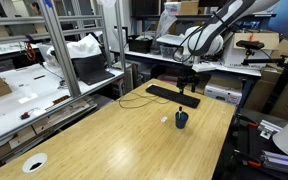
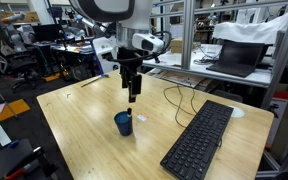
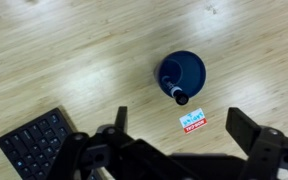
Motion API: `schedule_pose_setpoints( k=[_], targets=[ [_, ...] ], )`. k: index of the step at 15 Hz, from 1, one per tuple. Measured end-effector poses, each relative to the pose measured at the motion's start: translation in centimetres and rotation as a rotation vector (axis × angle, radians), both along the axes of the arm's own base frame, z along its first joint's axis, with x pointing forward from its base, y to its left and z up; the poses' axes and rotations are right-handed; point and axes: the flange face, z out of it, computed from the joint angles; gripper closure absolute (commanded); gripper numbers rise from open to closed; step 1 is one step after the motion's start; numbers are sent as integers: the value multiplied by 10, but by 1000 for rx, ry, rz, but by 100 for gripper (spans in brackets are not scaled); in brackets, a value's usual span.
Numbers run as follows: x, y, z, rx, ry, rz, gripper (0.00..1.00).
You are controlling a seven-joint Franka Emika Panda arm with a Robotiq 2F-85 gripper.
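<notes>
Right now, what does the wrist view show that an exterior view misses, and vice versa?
Clearer in the wrist view: what looks like a marker inside the blue cup, and red print on the small card. Only an exterior view: the arm, the whole keyboard, a laptop behind. Both: cup, keyboard, wooden table, open gripper near the cup.

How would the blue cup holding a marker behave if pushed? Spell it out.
The blue cup looks small, probably light, so a push would likely slide it on the smooth wooden table. The marker leaning on its rim may tip it that way. Being round, it would probably roll once down.
</notes>
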Motion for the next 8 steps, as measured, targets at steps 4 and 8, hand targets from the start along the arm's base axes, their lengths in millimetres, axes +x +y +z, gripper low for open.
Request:
schedule_pose_setpoints(
  k=[4,8],
  targets=[
    [25,16,-25,19,83,-76,0],
    [43,26,-57,30,165,-161,0]
  ],
)
